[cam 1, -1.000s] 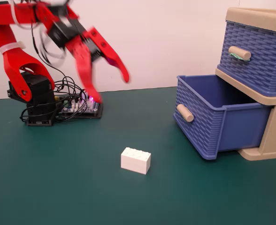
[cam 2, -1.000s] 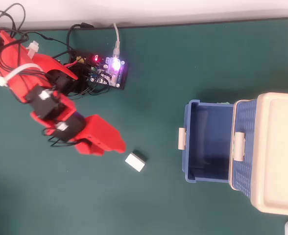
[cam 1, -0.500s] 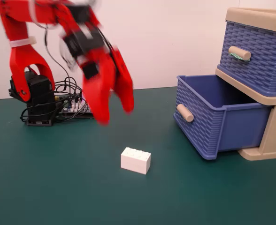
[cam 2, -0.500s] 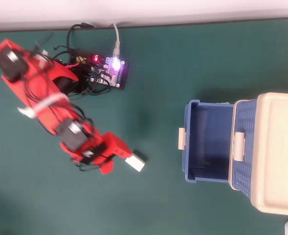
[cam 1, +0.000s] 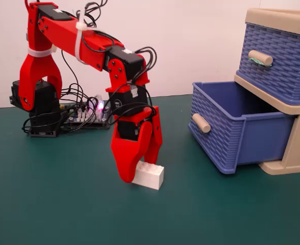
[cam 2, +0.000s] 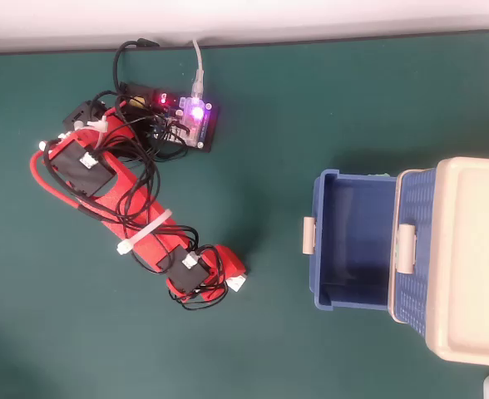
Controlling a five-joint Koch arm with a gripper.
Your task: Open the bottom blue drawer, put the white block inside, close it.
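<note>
My pincer (cam 1: 139,172) straddles the white block (cam 1: 151,177) on the green counter (cam 1: 63,204), jaws spread, not yet clamped. The bottom blue drawer (cam 1: 231,127) already stands open and empty; grasping, dropping in and closing remain.

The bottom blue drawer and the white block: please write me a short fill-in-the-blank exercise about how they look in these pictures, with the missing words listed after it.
1. The bottom blue drawer is pulled ____.
2. Seen from above, the inside of this drawer is ____.
3. The white block lies on the ____ mat.
4. The red gripper is directly above the white ____.

Missing words: open; empty; green; block
</note>
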